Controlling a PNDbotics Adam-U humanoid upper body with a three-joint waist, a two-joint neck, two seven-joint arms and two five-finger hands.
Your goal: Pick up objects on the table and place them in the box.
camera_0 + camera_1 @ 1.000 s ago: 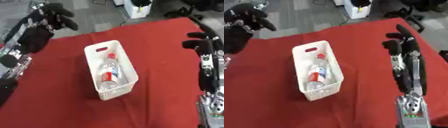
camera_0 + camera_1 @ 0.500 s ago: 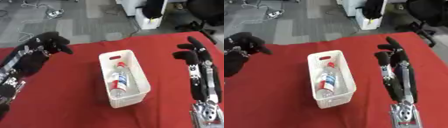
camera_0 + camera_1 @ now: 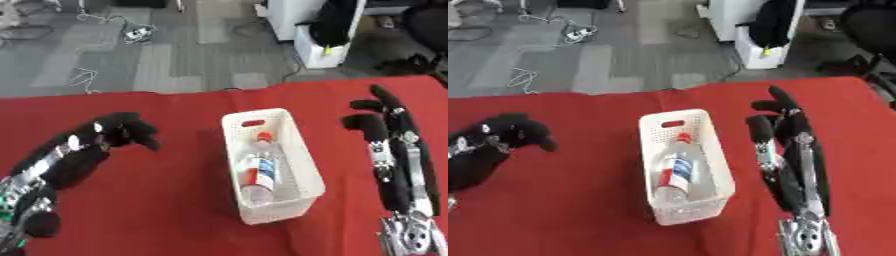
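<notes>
left eye view: box (image 3: 296,162) holds bottle (image 3: 259,172); red table (image 3: 175,200) around.

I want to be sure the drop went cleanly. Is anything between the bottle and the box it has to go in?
Nothing visible is. The bottle already lies inside the white box, red cap toward the far end. The left hand and right hand are off to either side over the red cloth, holding nothing.

Black hands (image 3: 109,137), seemingly silver joints
</notes>
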